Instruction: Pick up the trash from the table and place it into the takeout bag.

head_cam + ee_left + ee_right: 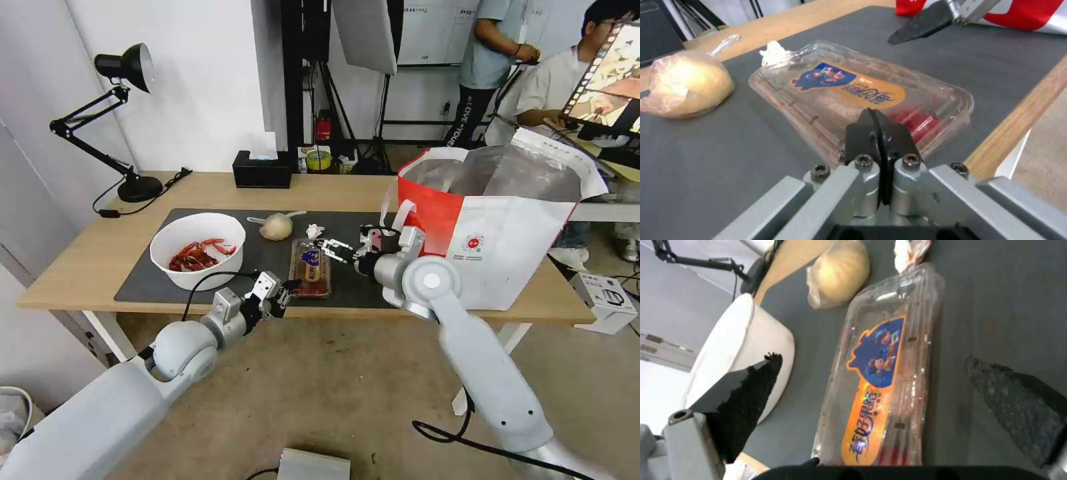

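Left wrist view gives you the plainest warning: your left gripper (880, 133) has its black fingers pressed flat together on nothing, low in the frame, at the near rim of the clear hinged tray (862, 96) with the orange and blue label. In the right wrist view your right gripper (871, 406) is spread wide, one pad (746, 400) at lower left and one at right, the tray running up the middle between them.

Judging from this, the lid is thin and slick. Close too high and it may buckle, pop open and spill red scraps onto the dark grey mat (267, 257). The left fingertips could shove the tray if you nudge forward.

The tissue wad (773, 51) touches the tray's far end and may drag along. The takeout bag (507, 233) stands at centre right in the head view, near your right wrist; a swing could tip it.
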Controlling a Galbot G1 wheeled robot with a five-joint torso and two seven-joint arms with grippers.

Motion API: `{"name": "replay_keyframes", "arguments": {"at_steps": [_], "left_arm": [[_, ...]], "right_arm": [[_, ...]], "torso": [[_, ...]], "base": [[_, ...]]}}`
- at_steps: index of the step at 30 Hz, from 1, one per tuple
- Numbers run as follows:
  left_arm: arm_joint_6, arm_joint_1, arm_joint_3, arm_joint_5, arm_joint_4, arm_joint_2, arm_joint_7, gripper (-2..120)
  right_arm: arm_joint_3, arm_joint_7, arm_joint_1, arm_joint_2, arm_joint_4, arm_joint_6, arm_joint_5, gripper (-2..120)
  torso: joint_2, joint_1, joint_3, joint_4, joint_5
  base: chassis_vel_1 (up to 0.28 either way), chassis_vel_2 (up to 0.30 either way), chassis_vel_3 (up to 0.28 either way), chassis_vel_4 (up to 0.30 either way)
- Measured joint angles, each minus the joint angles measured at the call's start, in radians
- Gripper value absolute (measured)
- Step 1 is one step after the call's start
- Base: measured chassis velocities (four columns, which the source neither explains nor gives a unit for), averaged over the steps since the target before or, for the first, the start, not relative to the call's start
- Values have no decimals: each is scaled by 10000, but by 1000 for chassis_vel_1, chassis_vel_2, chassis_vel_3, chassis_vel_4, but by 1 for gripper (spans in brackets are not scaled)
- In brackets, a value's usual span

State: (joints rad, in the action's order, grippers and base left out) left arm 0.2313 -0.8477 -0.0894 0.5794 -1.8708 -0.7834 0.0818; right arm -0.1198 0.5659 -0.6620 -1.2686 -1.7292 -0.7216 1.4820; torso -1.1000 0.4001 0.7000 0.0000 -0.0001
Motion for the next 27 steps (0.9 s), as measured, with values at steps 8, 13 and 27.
{"name": "replay_keyframes", "arguments": {"at_steps": [8, 13, 27], "left_arm": [[-40, 14, -7, 12, -14, -20, -23, 0], [-59, 14, -18, 12, -20, -40, -33, 0], [-129, -54, 20, 31, -110, 12, -39, 0]], "right_arm": [[268, 188, 314, -208, 456, -39, 82, 100], [345, 274, 412, -357, 721, -39, 80, 100], [691, 284, 669, -696, 1272, -16, -103, 100]], "torso": [[0, -1, -1, 0, 0], [0, -1, -1, 0, 0], [0, -1, -1, 0, 1]], "base": [[0, 0, 0, 0], [0, 0, 0, 0], [0, 0, 0, 0]]}}
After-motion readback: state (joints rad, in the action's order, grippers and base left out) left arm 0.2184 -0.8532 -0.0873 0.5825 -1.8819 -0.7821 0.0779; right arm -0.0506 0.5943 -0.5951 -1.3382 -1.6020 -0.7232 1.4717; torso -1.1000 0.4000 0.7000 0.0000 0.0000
